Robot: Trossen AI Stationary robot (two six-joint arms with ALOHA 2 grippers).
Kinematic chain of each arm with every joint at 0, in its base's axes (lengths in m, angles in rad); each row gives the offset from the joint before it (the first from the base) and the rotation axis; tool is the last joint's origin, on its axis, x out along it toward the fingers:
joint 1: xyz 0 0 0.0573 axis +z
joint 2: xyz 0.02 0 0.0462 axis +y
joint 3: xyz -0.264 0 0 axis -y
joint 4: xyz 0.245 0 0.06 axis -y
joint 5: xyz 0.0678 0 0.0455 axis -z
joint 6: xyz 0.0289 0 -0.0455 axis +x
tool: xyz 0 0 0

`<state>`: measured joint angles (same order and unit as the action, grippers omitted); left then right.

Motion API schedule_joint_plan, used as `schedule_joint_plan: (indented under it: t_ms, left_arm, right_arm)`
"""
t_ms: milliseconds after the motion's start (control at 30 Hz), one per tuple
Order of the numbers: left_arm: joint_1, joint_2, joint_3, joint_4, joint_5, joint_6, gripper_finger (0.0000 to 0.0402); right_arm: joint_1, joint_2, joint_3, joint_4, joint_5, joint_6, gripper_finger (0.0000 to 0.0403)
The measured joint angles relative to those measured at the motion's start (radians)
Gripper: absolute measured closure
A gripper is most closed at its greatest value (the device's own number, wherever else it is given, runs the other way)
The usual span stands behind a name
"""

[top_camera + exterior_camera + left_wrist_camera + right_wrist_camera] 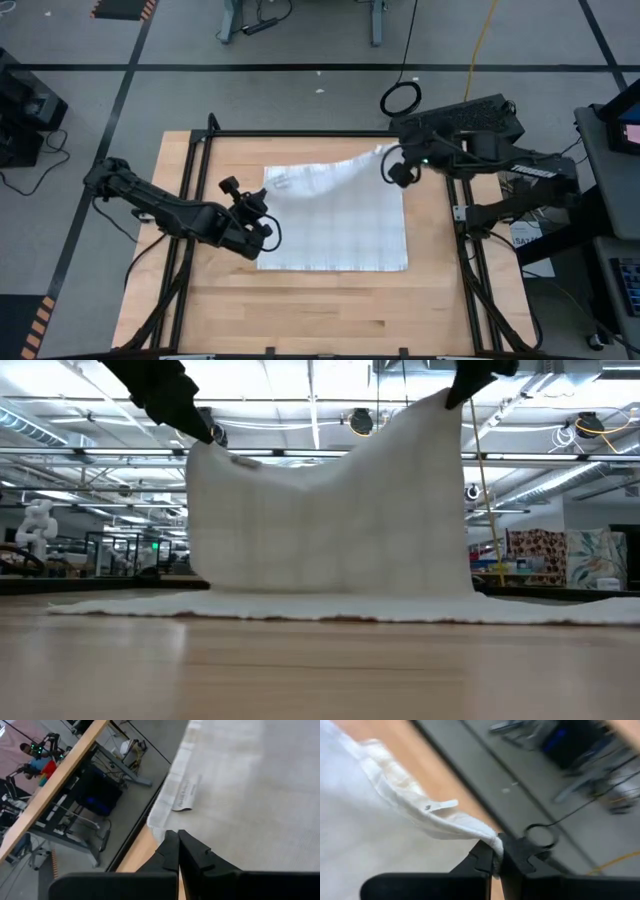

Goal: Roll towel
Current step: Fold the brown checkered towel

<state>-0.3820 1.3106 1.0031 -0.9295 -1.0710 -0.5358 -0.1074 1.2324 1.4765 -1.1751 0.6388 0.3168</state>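
The white towel point(335, 220) with its faint grid lies with its near part point(330, 605) flat on the wooden table point(300, 310). Its far part is raised like a curtain point(330, 510). My left gripper point(266, 198) is shut on the far left corner and shows at the upper left of the low view point(205, 435). My right gripper point(392, 165) is shut on the far right corner, which it holds higher point(455, 395). The far edge sags between the two corners. My left gripper pinches the towel's far left corner point(159, 827) between its two shut fingers, next to the hem with the small label point(182, 795). It slants down from the table's left. The corner is lifted clear and the cloth hangs below it. My right gripper pinches the bunched far right corner point(490, 840) between its two shut fingers, slanting down from the table's right. Several layers of hem are gathered at the fingertips. The corner is lifted clear, the cloth hangs from it, and the lower part lies on the table.
Black metal frame rails point(200, 160) run along the table's left, far and right sides. A black cable loop point(400, 98) lies on the floor beyond the far edge. Bare wood point(320, 320) stretches between the towel and the near edge.
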Motion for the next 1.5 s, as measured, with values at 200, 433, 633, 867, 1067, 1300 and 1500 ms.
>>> schedule_joint_plan:
  t_ms: [200,433,633,867,1067,1300,1500]
  left_arm:
    - [-0.001,0.0,0.0,0.0,0.053,-0.001,0.0398]
    - [-0.025,0.0,0.0,-0.001,0.068,-0.006,0.0398]
    - [-0.032,0.0,0.0,-0.001,0.069,-0.009,0.0398]
    - [-0.032,0.0,0.0,-0.031,0.072,-0.008,0.0398]
    - [-0.058,0.0,0.0,-0.031,0.074,-0.009,0.0398]
    - [-0.089,0.0,0.0,-0.024,0.177,-0.009,0.0398]
    - [-0.099,0.0,0.0,-0.019,0.255,-0.012,0.0398]
  right_arm:
    - [0.068,-0.017,0.015,-0.224,-0.069,0.178,0.0392]
    - [0.169,-0.017,0.015,-0.354,-0.074,0.346,0.0392]
    - [0.264,-0.017,-0.027,-0.326,-0.125,0.439,0.0392]
    - [0.372,-0.016,-0.168,-0.309,-0.23,0.575,0.0392]
    - [0.468,-0.016,-0.252,-0.257,-0.31,0.656,0.0392]
    - [0.55,-0.016,-0.353,-0.116,-0.334,0.682,0.0392]
    - [0.589,-0.016,-0.467,-0.025,-0.385,0.746,0.0392]
